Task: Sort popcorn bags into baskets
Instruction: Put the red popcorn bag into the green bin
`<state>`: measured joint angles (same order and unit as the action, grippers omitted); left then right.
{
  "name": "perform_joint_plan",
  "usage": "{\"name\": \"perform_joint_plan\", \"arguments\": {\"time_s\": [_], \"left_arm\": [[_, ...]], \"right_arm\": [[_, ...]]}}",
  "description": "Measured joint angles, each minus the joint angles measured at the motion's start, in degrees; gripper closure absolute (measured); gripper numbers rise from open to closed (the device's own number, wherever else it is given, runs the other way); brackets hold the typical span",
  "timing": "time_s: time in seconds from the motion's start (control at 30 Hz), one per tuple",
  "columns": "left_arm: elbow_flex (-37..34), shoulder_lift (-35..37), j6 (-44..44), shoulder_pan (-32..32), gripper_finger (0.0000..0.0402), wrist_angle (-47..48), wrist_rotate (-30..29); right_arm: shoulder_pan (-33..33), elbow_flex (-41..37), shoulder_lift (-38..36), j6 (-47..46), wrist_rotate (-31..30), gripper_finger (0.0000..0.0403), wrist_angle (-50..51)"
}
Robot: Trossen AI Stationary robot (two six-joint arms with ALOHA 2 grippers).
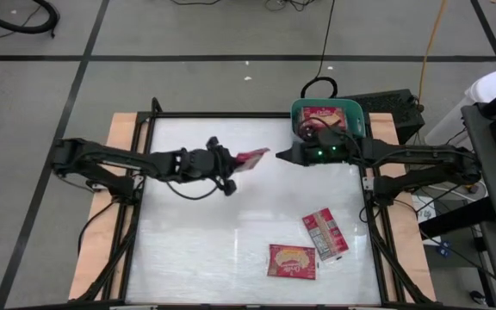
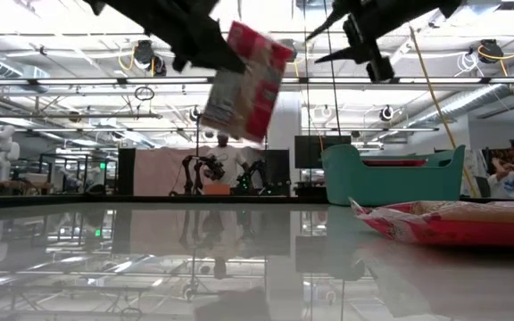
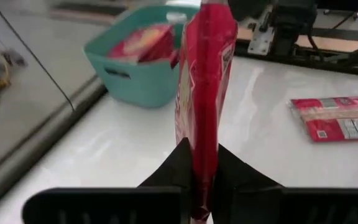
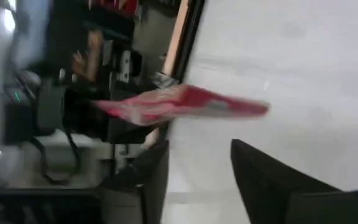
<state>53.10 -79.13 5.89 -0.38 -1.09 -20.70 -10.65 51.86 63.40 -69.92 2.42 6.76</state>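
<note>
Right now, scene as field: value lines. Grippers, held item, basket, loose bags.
left gripper: shut on popcorn bag, raised over the table's middle
held popcorn bag: clamped by one end, off the table
right gripper: open, empty, facing the held bag's free end
basket: teal, far right corner, holds at least one bag
loose popcorn bags: two flat near the front right, one picture side up, one printed back up

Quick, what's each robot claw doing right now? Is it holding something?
Left gripper: shut on a popcorn bag, lifted above the table.
Right gripper: open, holding nothing, facing that bag near the teal basket.
</note>
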Motion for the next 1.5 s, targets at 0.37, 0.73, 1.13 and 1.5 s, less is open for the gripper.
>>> {"name": "perform_joint_plan", "arguments": {"time_s": [0.37, 0.73, 1.13, 1.5], "left_arm": [[0.0, 6.3, -15.8, 0.0, 0.0379, 14.3, -6.3], [0.0, 6.3, -24.5, -0.8, 0.0378, 18.8, -6.3], [0.0, 6.3, -28.8, -0.5, 0.0376, 19.3, -8.3], [0.0, 5.1, -29.3, 0.8, 0.0376, 19.7, -6.0]], "right_arm": [[7.5, 0.0, 3.9, -28.6, -15.3, 0.0178, -18.1], [11.5, 0.0, 19.2, -39.0, -19.1, 0.0177, -34.7], [11.4, 0.0, 29.5, -48.8, -20.3, 0.0177, -43.3], [9.9, 0.0, 33.1, -49.5, -20.3, 0.0177, -47.5]]}}
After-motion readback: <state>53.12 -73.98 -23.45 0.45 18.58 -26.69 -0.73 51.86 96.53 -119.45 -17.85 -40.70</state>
